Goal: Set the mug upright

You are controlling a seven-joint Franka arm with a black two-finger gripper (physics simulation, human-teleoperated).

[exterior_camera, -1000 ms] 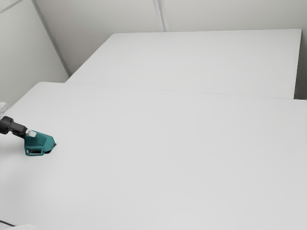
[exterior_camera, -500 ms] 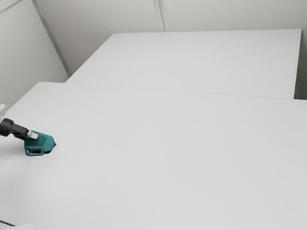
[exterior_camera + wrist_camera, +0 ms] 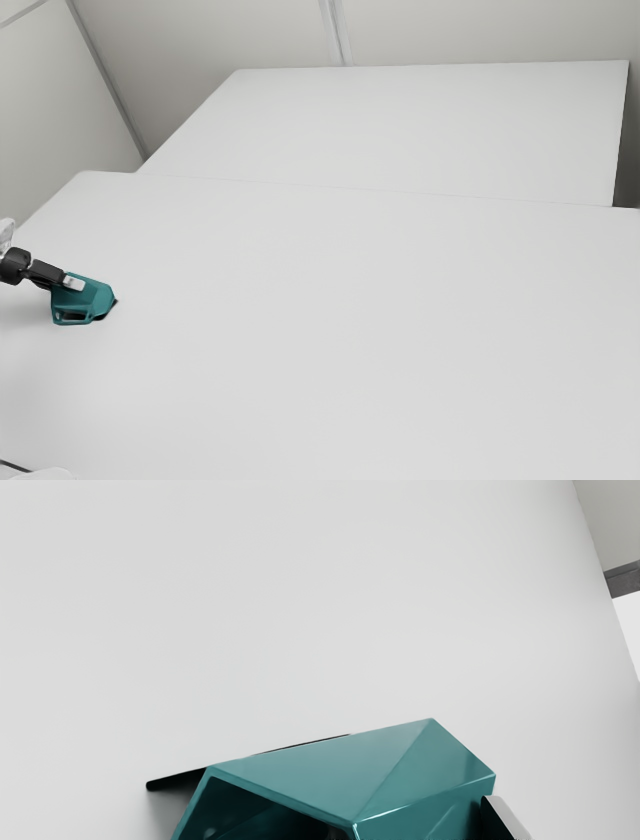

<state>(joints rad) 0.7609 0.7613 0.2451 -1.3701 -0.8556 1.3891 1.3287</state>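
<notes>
Teal mug (image 3: 92, 293) located?
— Yep. Laid on its side on the table (image 3: 350, 330), near the exterior view's left edge. Not upright.

What's obscured?
— Mug is cut off by the wrist view's bottom edge; most of the interior is lost in shadow. A thin black strip (image 3: 172, 780) is seen poking out from beneath; can't be identified. Most of the arm is cropped by the exterior view's left edge.

Jaws?
— Can't be told whether wide, narrow or closed on the mug. Contact can't be confirmed either.

Pose?
— Gripper (image 3: 73, 283) is held low, slanted down toward the exterior view's right, tip overlapped with the mug there.

Finish?
— Mug is glossy, faceted, sharp-creased, with an angular looped handle (image 3: 73, 321). Gripper is black, pale at the tip. Tabletop is smooth, matte white.
</notes>
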